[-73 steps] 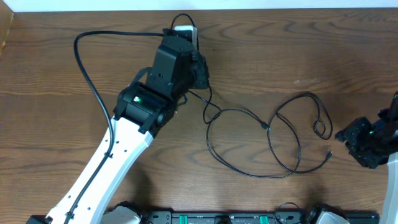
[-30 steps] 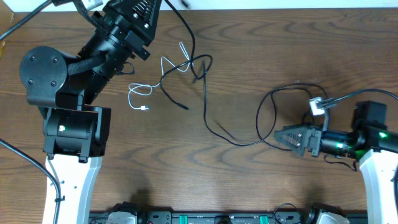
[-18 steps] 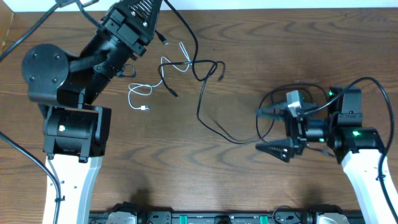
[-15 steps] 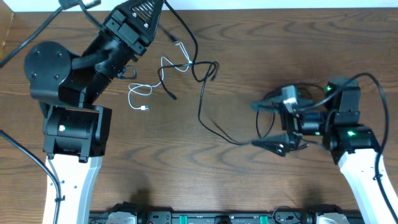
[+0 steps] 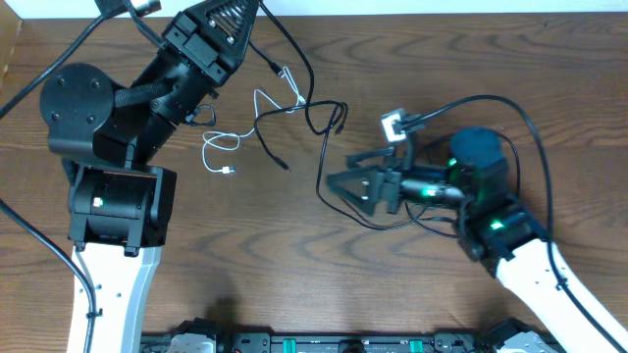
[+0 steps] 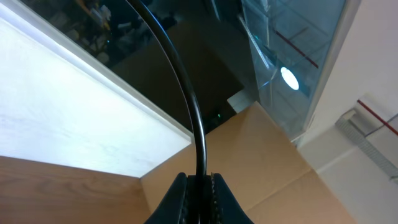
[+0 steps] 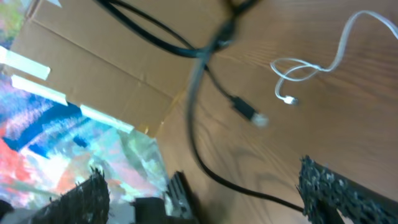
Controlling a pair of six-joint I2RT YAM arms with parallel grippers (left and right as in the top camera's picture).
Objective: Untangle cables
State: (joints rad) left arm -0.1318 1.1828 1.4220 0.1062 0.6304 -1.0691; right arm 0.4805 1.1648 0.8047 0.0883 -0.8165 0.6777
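Note:
My left gripper (image 5: 238, 14) is raised at the table's far edge, shut on a black cable (image 6: 193, 118) that runs up out of its closed jaws (image 6: 200, 182). From there the black cable (image 5: 318, 147) drops to the table, crosses over the white cable (image 5: 263, 101) and trails right. The white cable's plug (image 5: 229, 172) lies left of the crossing. My right gripper (image 5: 340, 179) stands open at the black cable's bend, high over the wood, one finger (image 7: 84, 200) on each side and nothing held. The right wrist view shows a black plug (image 7: 245, 111) and the white cable (image 7: 309, 68) ahead.
A cardboard box (image 5: 8, 47) stands past the table's left edge and also fills the top left of the right wrist view as cardboard (image 7: 93, 59). The right arm's own thick wire (image 5: 531, 132) arcs above it. A loop of black cable lies under the right wrist (image 5: 432, 211).
The right arm has swung left across the table, its open gripper now at the black cable's bend. The left gripper stays raised and shut; the hanging black cable shifted slightly.

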